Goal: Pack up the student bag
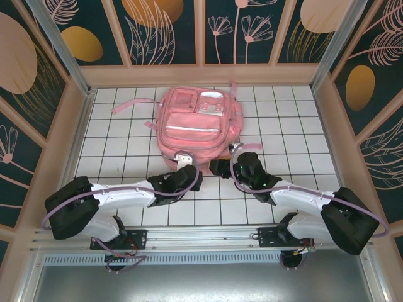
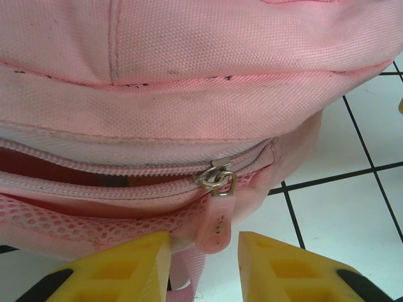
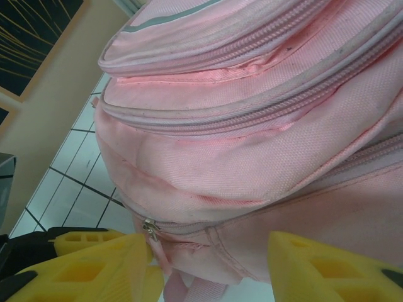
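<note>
Left gripper (image 2: 203, 239) spread, straddling the zip pull (image 2: 214, 221), ready to pinch; right gripper (image 3: 209, 244) spread at the bag's (image 1: 195, 119) corner, likely to brace it.

You find no legible text, brand, number or sign. Student bag (image 1: 189, 126): front pockets show no readable label. Zip pull (image 2: 214, 228): faint embossed marks, too small to read.

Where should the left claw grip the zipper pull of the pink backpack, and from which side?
Grip the pink pull tab just below its metal slider, coming from the near edge of the backpack. The tab hangs free and flat toward the left claw, whose fingers stand one on each side of it.
</note>
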Controlling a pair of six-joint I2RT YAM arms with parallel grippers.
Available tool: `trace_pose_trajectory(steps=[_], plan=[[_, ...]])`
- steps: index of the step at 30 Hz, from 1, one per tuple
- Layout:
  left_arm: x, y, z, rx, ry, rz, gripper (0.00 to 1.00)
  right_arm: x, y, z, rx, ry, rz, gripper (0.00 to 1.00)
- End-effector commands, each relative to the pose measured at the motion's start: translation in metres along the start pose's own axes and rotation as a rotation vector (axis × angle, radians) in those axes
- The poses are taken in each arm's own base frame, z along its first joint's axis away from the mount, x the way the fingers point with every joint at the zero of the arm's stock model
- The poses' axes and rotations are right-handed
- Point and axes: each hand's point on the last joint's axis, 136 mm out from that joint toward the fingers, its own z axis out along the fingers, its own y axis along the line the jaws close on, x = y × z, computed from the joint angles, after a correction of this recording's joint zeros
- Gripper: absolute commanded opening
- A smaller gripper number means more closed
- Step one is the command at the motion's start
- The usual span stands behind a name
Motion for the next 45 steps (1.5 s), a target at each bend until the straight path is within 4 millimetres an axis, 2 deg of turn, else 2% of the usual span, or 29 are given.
trace_pose_trajectory(steps=[1,5,9,11,12,20,22,25,26,27,33,37,40,42,45], plan=[[-0.009,-0.004,0.005,-0.029,-0.032,0.022,0.35,-0.004,-0.005,0.003,0.011,-0.026,0.036,0.55],[-0.005,0.004,0.016,-0.098,-0.022,0.046,0.32,-0.008,-0.006,0.008,0.02,-0.028,0.057,0.56],[-0.004,0.012,0.02,-0.145,-0.03,0.055,0.22,-0.008,-0.005,0.018,0.02,-0.008,0.074,0.58],[-0.008,0.012,0.019,-0.154,-0.045,0.051,0.11,-0.009,-0.007,0.024,0.03,-0.005,0.088,0.58],[-0.01,0.011,0.017,-0.15,-0.049,0.051,0.02,-0.01,-0.007,0.027,0.03,-0.004,0.095,0.58],[-0.013,0.004,0.008,-0.094,-0.049,0.036,0.0,-0.022,-0.016,0.052,0.044,-0.001,0.19,0.61],[-0.012,0.004,0.006,-0.086,-0.048,0.028,0.0,-0.025,-0.02,0.054,0.034,-0.005,0.22,0.52],[-0.014,0.006,0.001,-0.082,-0.053,0.016,0.0,-0.028,-0.03,0.056,0.049,-0.009,0.249,0.19],[-0.014,0.007,-0.001,-0.08,-0.053,0.01,0.0,-0.028,-0.034,0.056,0.06,-0.007,0.25,0.04],[-0.014,0.008,-0.003,-0.078,-0.055,0.005,0.0,-0.03,-0.038,0.054,0.075,-0.009,0.25,0.0],[-0.008,0.024,-0.011,-0.106,-0.055,0.003,0.0,-0.044,-0.067,0.036,0.159,-0.067,0.245,0.0],[-0.008,0.041,-0.013,-0.144,-0.059,-0.007,0.0,-0.051,-0.071,0.025,0.166,-0.082,0.236,0.0],[-0.01,0.052,-0.015,-0.154,-0.066,-0.025,0.0,-0.061,-0.082,0.017,0.188,-0.11,0.235,0.0],[-0.014,0.047,-0.016,-0.128,-0.068,-0.023,0.0,-0.062,-0.081,0.016,0.18,-0.108,0.231,0.0],[-0.018,0.024,-0.014,-0.037,-0.055,-0.003,0.0,-0.059,-0.079,0.018,0.165,-0.095,0.239,0.0]])
